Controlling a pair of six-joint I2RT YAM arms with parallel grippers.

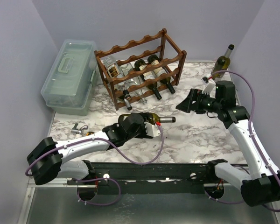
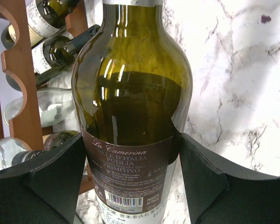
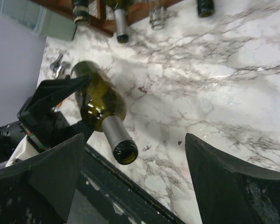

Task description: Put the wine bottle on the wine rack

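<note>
The wine bottle (image 1: 157, 119), dark green with a grey foil neck, is held level above the marble table, neck pointing right. My left gripper (image 1: 146, 125) is shut on its body; in the left wrist view both black fingers press the labelled bottle (image 2: 130, 93) at the left gripper (image 2: 130, 186). My right gripper (image 1: 185, 102) stands open just right of the neck, touching nothing. The right wrist view shows the bottle (image 3: 102, 102) mouth between and beyond the wide-spread right gripper (image 3: 135, 163). The dark wooden wine rack (image 1: 140, 70) stands behind, holding several bottles.
A pale green plastic box (image 1: 70, 74) sits left of the rack. One upright bottle (image 1: 222, 63) stands at the back right corner. A small metal item (image 1: 79, 127) lies near the left table edge. Rack rails (image 2: 18, 84) are a short way behind the held bottle.
</note>
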